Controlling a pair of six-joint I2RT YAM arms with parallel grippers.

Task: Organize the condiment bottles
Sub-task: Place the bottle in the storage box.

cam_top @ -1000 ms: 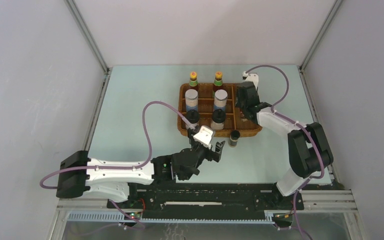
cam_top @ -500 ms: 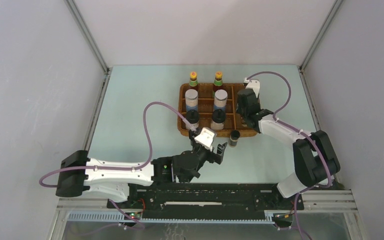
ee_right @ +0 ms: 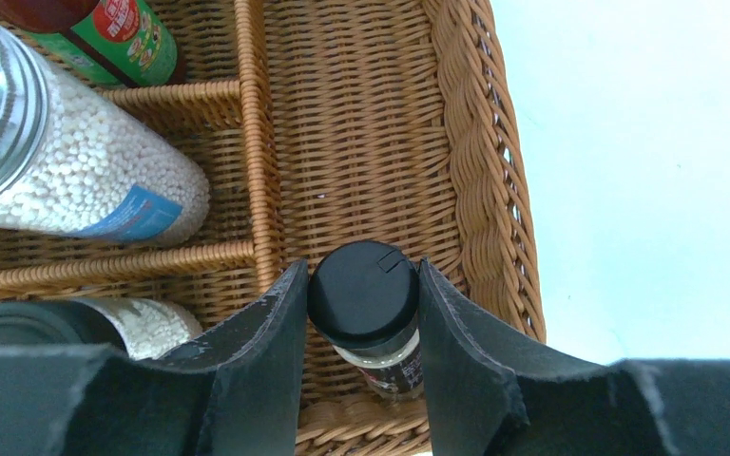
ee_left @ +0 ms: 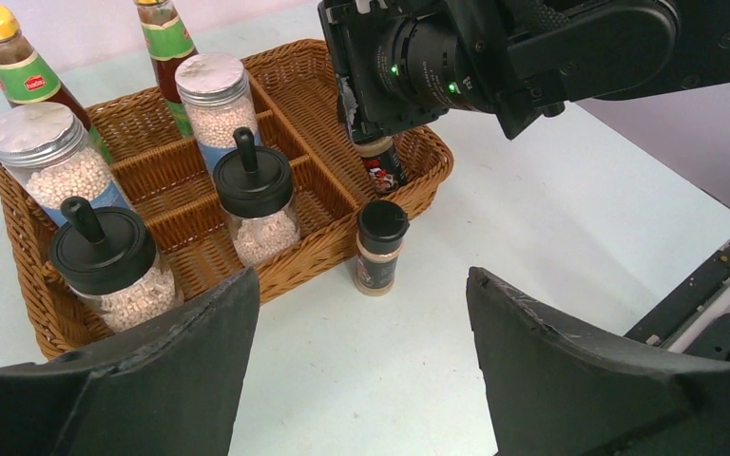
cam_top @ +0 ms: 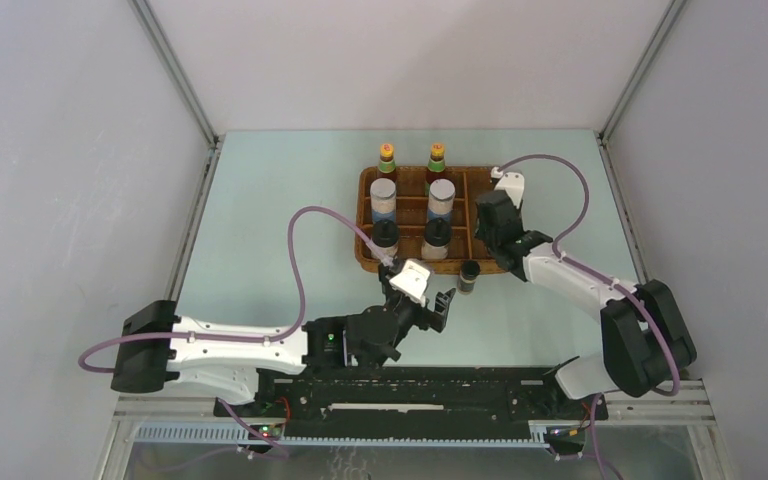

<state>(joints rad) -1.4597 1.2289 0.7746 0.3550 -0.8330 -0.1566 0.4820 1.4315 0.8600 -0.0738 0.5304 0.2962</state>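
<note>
Tiny dark bottle [ee_right: 363, 296] upright over the wicker tray [ee_right: 480, 190], right compartment, at its near rim, clamped between the right gripper [ee_right: 361, 285] fingers. Second tiny bottle [cam_top: 468, 276] stands on the tabletop [cam_top: 280, 200] just outside that rim. Left gripper [cam_top: 428, 296] spread wide, holding nothing.

The tray [ee_right: 489, 171] holds three rows of two across its left and middle columns: sauce bottles [cam_top: 387, 158] rearmost, silver-lidded jars midway, black-lidded jars [cam_top: 385, 238] nearest. One tiny bottle [ee_right: 363, 294] is held by the right gripper over the near end of the right compartment. A second tiny bottle [cam_top: 468, 276] stands on the table [cam_top: 260, 220], just before the tray's near rim.
</note>
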